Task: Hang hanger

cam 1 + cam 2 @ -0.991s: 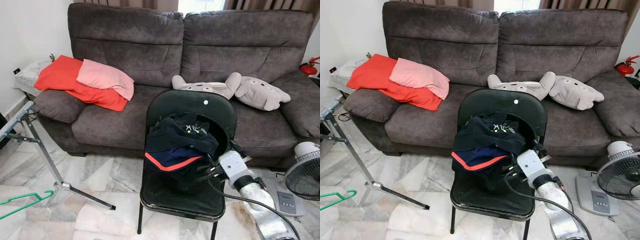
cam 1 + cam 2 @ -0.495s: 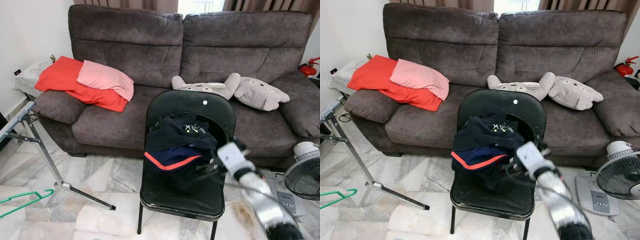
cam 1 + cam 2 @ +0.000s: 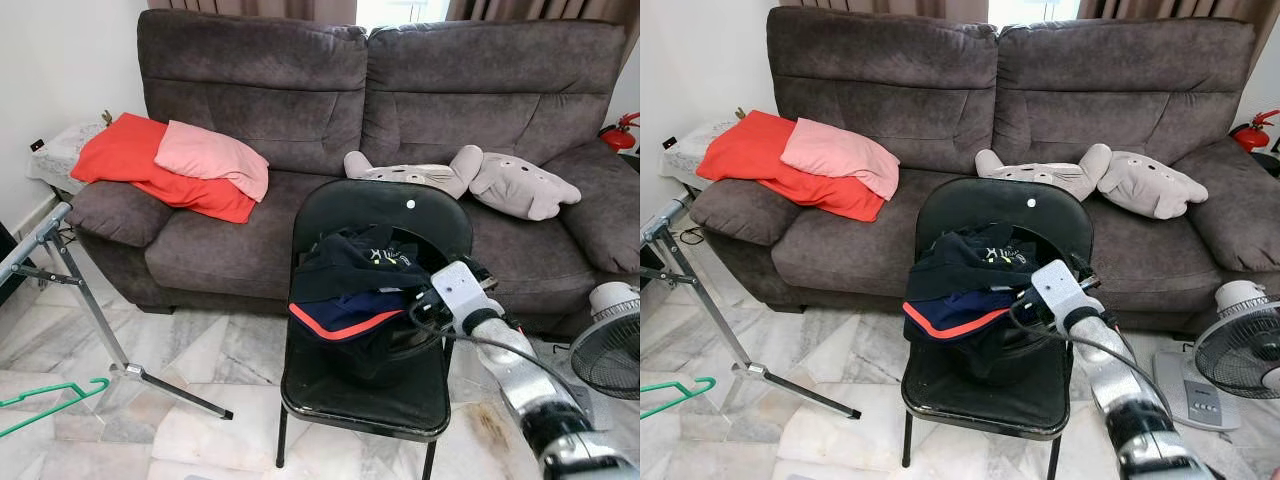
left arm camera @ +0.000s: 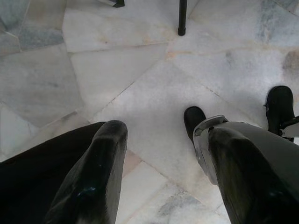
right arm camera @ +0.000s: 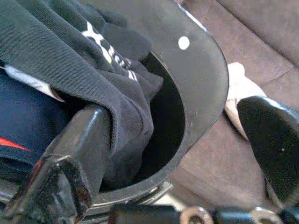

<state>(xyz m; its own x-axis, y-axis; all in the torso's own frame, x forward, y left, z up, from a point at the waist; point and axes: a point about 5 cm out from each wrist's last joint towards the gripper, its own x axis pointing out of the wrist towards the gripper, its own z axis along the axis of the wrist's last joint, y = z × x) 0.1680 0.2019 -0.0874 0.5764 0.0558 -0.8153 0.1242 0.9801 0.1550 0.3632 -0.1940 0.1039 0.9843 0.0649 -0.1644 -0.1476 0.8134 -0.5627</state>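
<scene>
Beside the black folding chair (image 3: 400,215), the right end effector (image 5: 187,140) gapes wide against dark bundled clothing (image 3: 355,290). Fabric could snag a finger; the green plastic hanger (image 3: 45,403) is well apart, above the floor.

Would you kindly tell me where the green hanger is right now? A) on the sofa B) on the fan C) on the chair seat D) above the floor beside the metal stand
D: the green hanger is above the tiled floor next to the metal stand, left of the chair.

Sofa (image 3: 300,90): dark grey, against wall.
Cushions (image 3: 170,160): red under pink, at sofa's left end.
Fan (image 3: 610,345): on floor at right.
</scene>
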